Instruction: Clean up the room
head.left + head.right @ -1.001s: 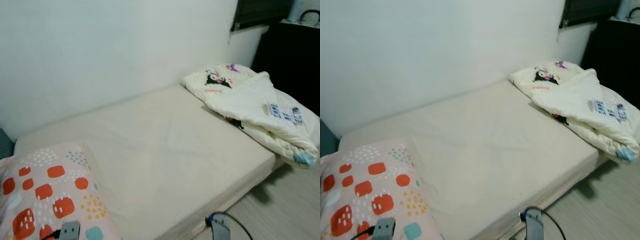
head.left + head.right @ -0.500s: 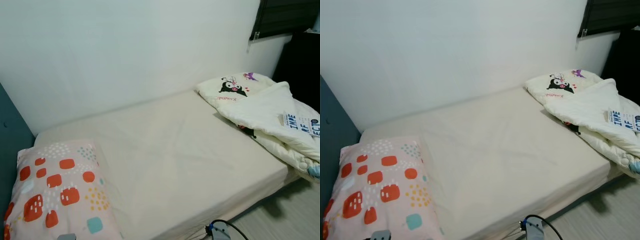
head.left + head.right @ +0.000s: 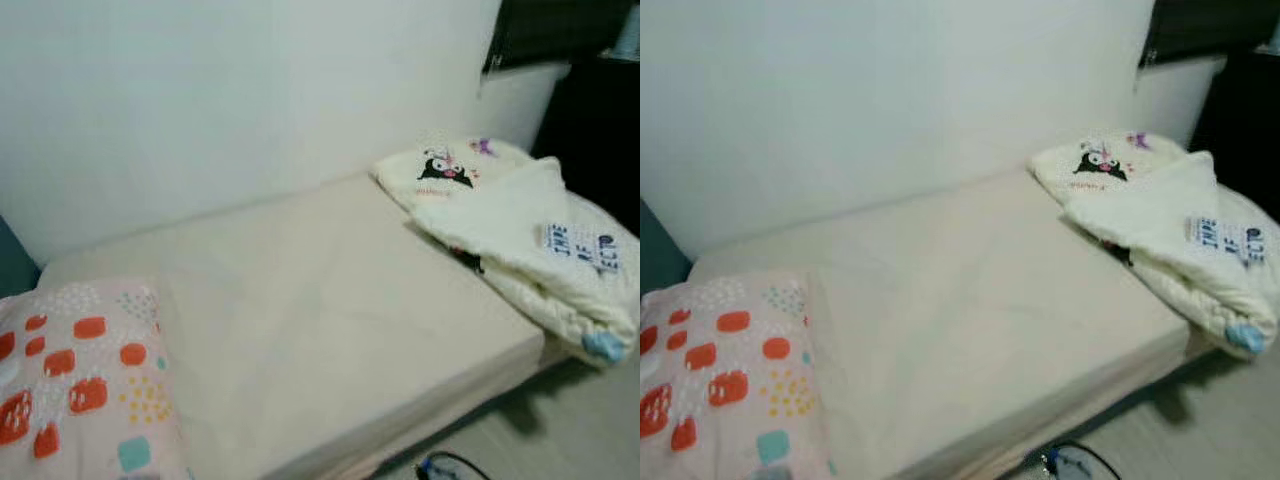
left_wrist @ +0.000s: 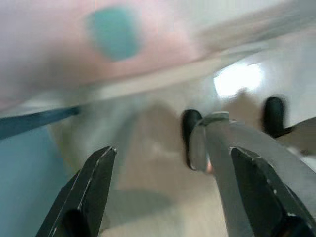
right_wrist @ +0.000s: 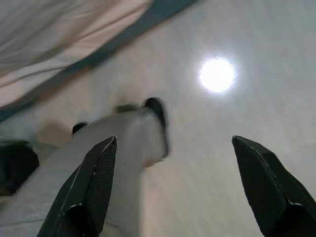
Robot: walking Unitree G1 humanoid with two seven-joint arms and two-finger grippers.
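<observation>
**Bed in view, both arms hanging idle**

A bed (image 3: 330,300) with a plain cream sheet runs along a white wall (image 3: 200,100). At its near left end lies a pink pillow (image 3: 75,380) printed with red-orange blocks and small dots. At the far right end a crumpled white quilt (image 3: 520,230) sits bunched up, with a black cartoon figure printed near the wall and blue lettering lower down; its edge droops over the side of the bed towards the pale floor (image 3: 580,420). A dark cabinet (image 3: 600,130) stands beyond the quilt.

The left gripper (image 4: 173,192) hangs low beside the bed, fingers wide apart, holding nothing. The right gripper (image 5: 173,187) hangs above the glossy floor, fingers likewise spread wide and empty. All views are somewhat blurred.
</observation>
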